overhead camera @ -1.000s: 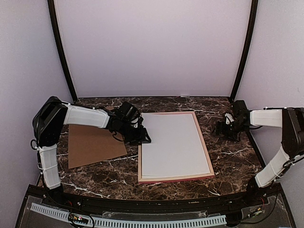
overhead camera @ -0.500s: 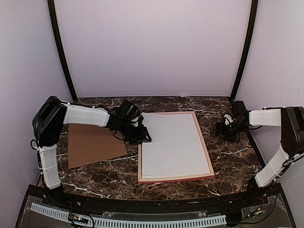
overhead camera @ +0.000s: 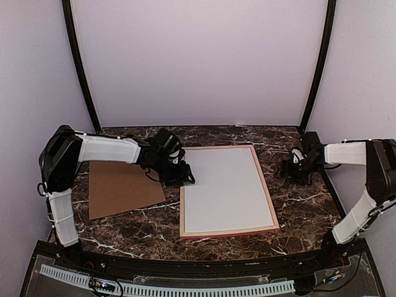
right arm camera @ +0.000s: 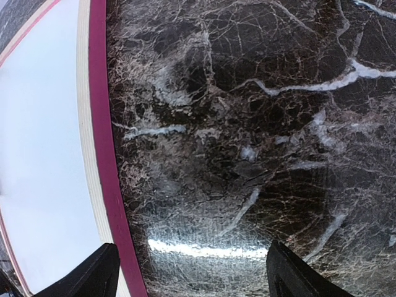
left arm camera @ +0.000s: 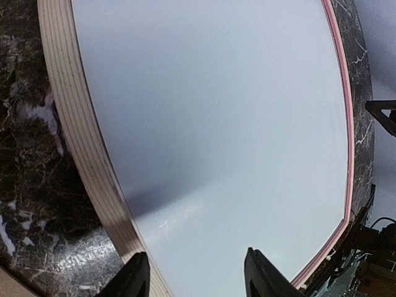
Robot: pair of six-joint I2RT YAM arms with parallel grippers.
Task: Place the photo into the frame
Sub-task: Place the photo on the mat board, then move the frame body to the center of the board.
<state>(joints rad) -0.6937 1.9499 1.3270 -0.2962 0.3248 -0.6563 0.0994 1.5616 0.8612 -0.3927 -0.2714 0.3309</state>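
left pincer (overhead camera: 179, 175) has eased back, jaws wider, at the photo (overhead camera: 228, 189) edge.

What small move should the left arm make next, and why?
Probably lift the left gripper away from the left edge of the frame and swing toward the cardboard board. The photo lies white back up inside the frame, seemingly flat, and the jaws stand apart holding nothing, so placing looks done.

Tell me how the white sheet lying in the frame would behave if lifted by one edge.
Probably floppy: the photo looks paper-thin and lies flat. Likely hard to pinch, since it sits snug inside the frame. Probably light, so a push may slide it.
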